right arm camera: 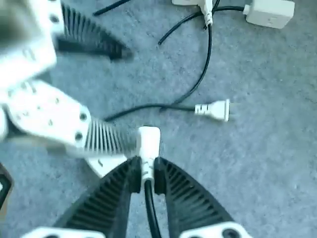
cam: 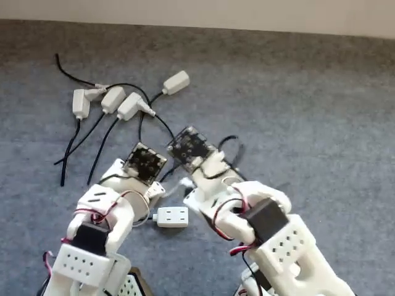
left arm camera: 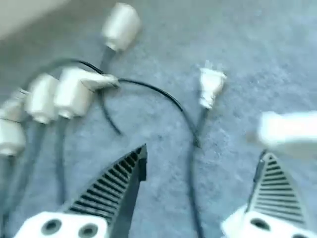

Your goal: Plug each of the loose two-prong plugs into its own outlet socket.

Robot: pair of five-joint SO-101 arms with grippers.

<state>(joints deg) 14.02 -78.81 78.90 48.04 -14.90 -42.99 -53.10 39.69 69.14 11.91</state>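
Right end effector (right arm camera: 146, 166) clamps plug (right arm camera: 148, 141) between fingertips; left end effector (left arm camera: 204, 152) spread wide, loose plug (left arm camera: 212, 87) ahead, untouched.

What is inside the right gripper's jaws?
A white plug is clamped in the right gripper, its black cord trailing back between the fingers. The fingers cover the plug's sides; its prongs cannot be seen.

Indoor room, likely a hobby robot test setup (exact room type unclear): grey short-pile carpet (cam: 321, 105) underfoot, running to a pale wall strip (cam: 247, 12).
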